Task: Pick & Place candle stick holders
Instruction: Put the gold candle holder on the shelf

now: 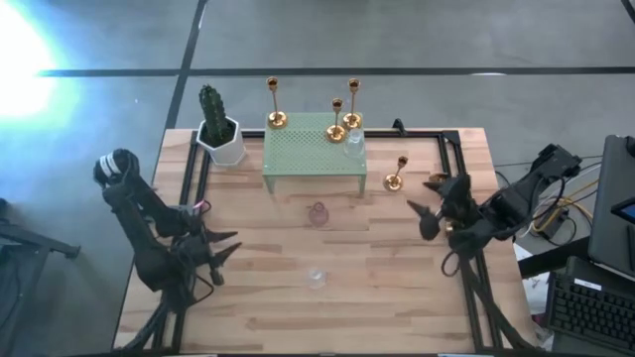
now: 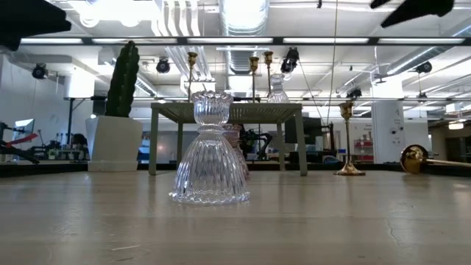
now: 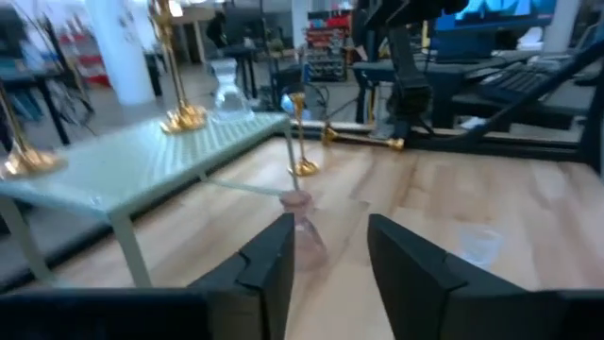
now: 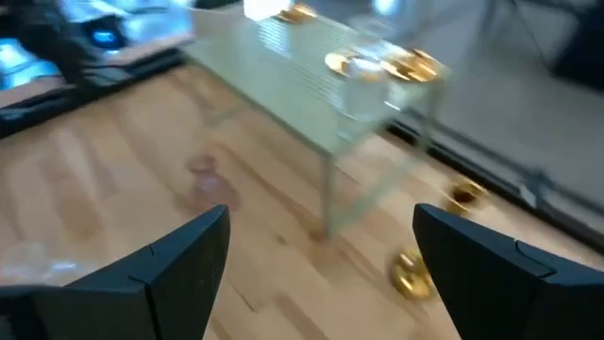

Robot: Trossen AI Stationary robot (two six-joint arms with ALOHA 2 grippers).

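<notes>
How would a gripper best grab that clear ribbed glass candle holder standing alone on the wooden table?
Probably at the narrow waist of the clear ribbed glass candle holder, coming in level from the side. It stands upright, its skirt flares wide below and its cup widens above, so fingers closing there should not slip.

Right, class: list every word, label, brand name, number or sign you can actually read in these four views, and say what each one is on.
None can be read.
The clear glass holder, gold holders, green stand and cactus pot carry no visible lettering.
A blue screen behind the table shows bright shapes, too blurred to read.
</notes>
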